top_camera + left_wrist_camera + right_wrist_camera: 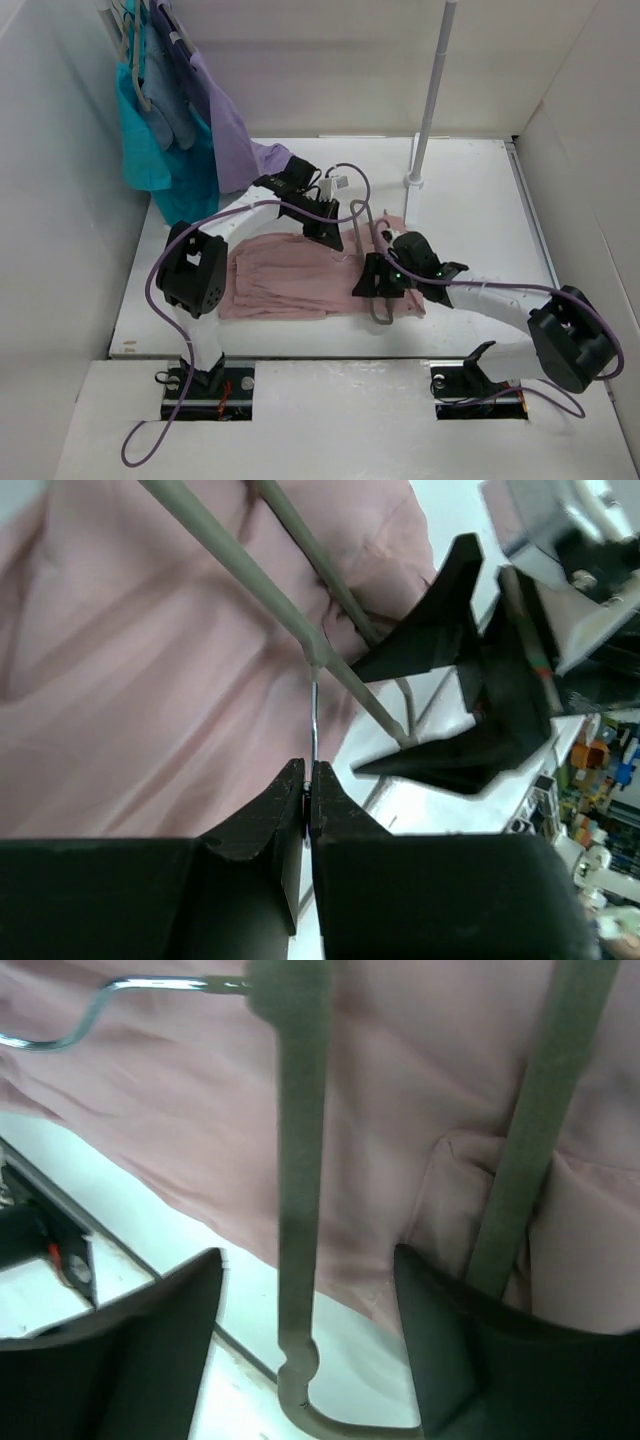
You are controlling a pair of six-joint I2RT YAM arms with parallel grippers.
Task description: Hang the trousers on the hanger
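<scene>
The dusty-pink trousers [285, 275] lie flat and wrinkled on the white table [470, 230], and fill the left wrist view [150, 700] and right wrist view [400, 1090]. The thin grey hanger [380, 316] lies across their right end. My left gripper [335, 243] [308, 770] is shut on the hanger's thin metal hook wire [314, 720]. Below the wire the hanger's two arms [250, 580] spread over the cloth. My right gripper [372, 285] [308, 1255] stands open astride one hanger arm [300, 1160], its pads apart from it. The other arm [535, 1140] runs behind the right finger.
Teal, blue-grey and lavender clothes [170, 130] hang at the back left. A white pole [432, 90] stands on its base behind the trousers. White walls close in the table on both sides. The right gripper's black fingers [450, 670] sit close in front of my left gripper.
</scene>
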